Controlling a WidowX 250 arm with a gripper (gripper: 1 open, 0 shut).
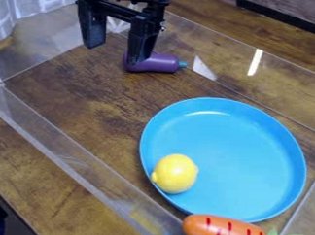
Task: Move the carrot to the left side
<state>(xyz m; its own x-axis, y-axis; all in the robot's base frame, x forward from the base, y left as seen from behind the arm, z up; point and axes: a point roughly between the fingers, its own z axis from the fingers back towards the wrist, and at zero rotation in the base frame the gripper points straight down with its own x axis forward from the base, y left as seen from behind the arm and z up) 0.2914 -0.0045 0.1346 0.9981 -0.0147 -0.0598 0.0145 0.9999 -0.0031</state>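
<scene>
A: Where is the carrot (226,230) sitting?

B: At the bottom edge of the view, lying on its side on the dark wooden surface (83,97), just below the rim of the blue plate (249,157). Its orange body has short dark lines, and the green leafy end points right, toward the corner of the frame.

A: Is it touching the plate?

B: It lies right against the plate's lower rim; whether they actually touch I cannot tell.

A: And the end effector (121,38)?

B: It hangs at the top of the view, pointing down, its two dark fingers spread apart with nothing between them. It is well apart from the carrot.

A: Anything near it?

B: A purple eggplant (156,63) lies on the surface just beside the right-hand finger as seen here, its stem end pointing right.

A: What is on the plate?

B: A yellow lemon-like ball (175,173) rests near its lower-left rim. A clear plastic wall (62,155) runs along the surface's near-left side.
</scene>
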